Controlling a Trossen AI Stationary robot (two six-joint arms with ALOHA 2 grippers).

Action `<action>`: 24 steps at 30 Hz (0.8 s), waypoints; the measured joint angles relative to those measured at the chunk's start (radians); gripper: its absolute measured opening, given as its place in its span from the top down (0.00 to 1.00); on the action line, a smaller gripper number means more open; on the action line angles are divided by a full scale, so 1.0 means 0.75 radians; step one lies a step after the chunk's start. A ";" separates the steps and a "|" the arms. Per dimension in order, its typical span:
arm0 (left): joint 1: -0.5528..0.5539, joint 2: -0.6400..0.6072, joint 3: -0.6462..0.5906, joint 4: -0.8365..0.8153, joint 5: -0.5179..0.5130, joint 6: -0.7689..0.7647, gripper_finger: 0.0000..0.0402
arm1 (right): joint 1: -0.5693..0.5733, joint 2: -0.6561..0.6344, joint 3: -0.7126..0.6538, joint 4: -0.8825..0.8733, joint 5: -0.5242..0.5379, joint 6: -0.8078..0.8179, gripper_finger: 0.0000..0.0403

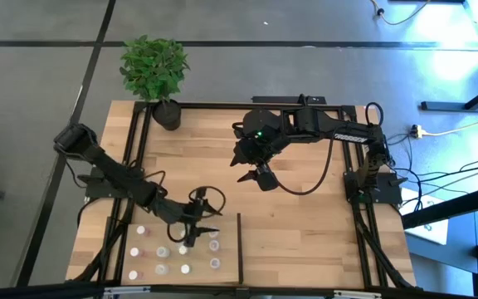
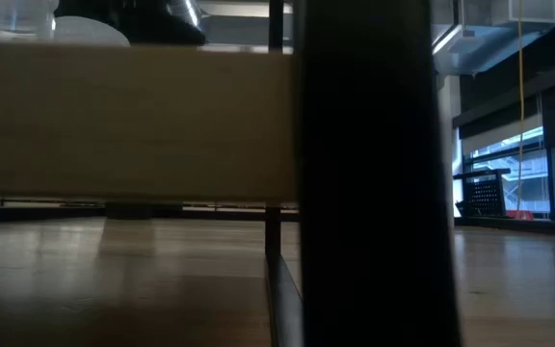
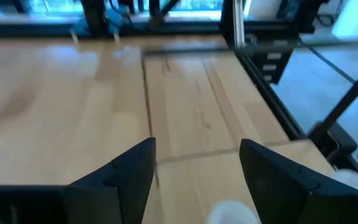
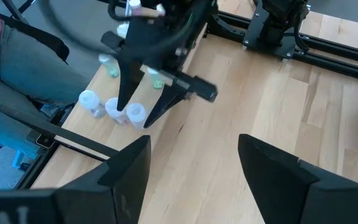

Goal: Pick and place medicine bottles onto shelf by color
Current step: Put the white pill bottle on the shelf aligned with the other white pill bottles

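Observation:
Several tiny medicine bottles (image 1: 163, 251) with white or pinkish tops stand upright on the near left part of the light-wood shelf (image 1: 305, 241), left of its short black divider bar (image 1: 239, 245). My left gripper (image 1: 199, 231) hangs open just above them. In the right wrist view its two fingers (image 4: 124, 93) point down over three white-topped bottles (image 4: 114, 107). One blurred white top (image 3: 232, 211) shows below and between the fingers in the left wrist view. My right gripper (image 1: 258, 176) waits open above the middle of the shelf, with nothing between its fingers (image 4: 194, 140).
A potted green plant (image 1: 167, 112) stands at the far left corner. Black rails (image 1: 247, 105) edge the shelf. A seated person's leg (image 4: 17, 93) shows just past the table edge by the bottles. A pale wood board (image 2: 123, 120) and a dark post (image 2: 369, 173) block the low view.

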State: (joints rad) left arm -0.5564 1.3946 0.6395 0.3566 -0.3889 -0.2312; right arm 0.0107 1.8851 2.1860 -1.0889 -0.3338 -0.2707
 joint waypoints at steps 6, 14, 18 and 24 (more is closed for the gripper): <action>0.010 -0.163 0.000 -0.116 -0.060 0.078 0.44 | 0.000 0.000 0.000 0.000 0.000 0.000 0.39; 0.010 -0.426 0.000 -0.479 -0.173 0.056 0.44 | 0.000 0.000 0.000 0.000 0.000 0.000 0.39; 0.010 -0.540 0.000 -0.617 -0.203 0.037 0.44 | 0.000 0.000 0.000 0.000 0.000 0.000 0.39; 0.010 -0.659 0.000 -0.738 -0.205 0.030 0.44 | 0.000 0.000 0.000 0.001 0.000 0.000 0.39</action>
State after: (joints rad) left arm -0.5491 0.9005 0.6395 -0.1968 -0.5430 -0.2088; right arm 0.0109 1.8851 2.1860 -1.0880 -0.3336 -0.2707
